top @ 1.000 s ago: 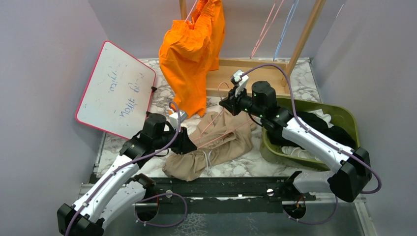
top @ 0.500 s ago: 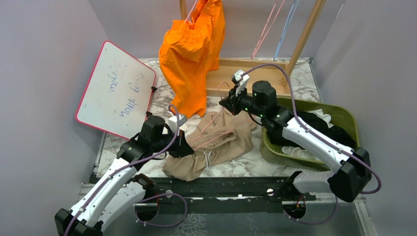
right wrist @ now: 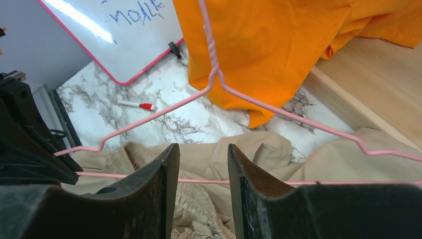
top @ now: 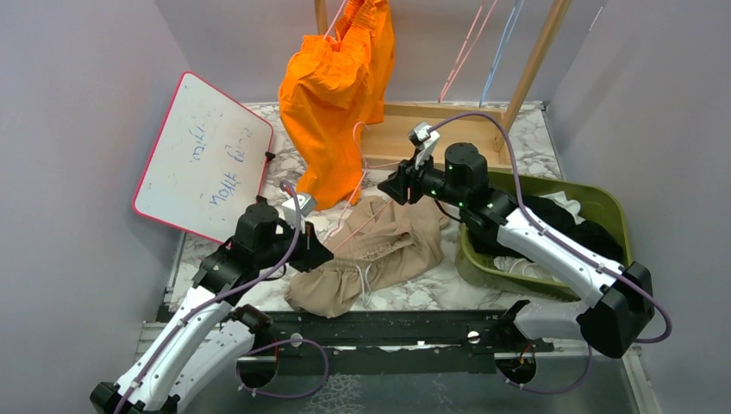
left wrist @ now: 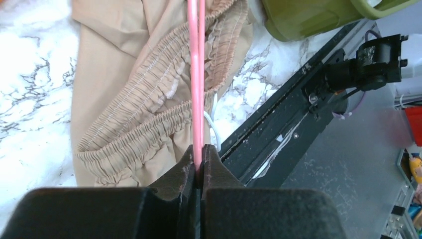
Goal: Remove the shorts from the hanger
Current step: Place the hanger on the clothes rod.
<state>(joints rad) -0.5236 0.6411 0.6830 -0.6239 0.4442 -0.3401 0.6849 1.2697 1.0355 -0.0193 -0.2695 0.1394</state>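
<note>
Top external view: the left gripper (top: 323, 255) is clamped shut on one end of a thin pink wire hanger (top: 349, 194), above the middle of the marbled worktop (top: 539, 155) and toward its near edge. The left wrist view shows both fingers pressed together with the wire pinched between them. The wire runs out over the gathered elastic waist of the tan fabric shorts (top: 379, 250), which lie crumpled flat on the worktop by the near edge, just beside the olive-green plastic bin (top: 479, 259).

The right gripper (right wrist: 204, 149) has its fingers spread apart. The hanger's straight bottom wire crosses the gap between them without being pinched. The hanger's twisted neck rises in front of the bright orange fabric shorts (top: 332, 95). The stretch of wire seen from the right wrist is bare, with the tan cloth below it.

The orange pair hangs over the far edge from the wooden rack (top: 440, 129), its hem reaching the worktop. The black shorts (top: 595, 233) and the white shorts (top: 565, 201) are heaped inside the bin at the right edge. A red-framed whiteboard (top: 203, 155) leans at the left edge, with a small red-capped marker (right wrist: 133, 104) lying near it.
</note>
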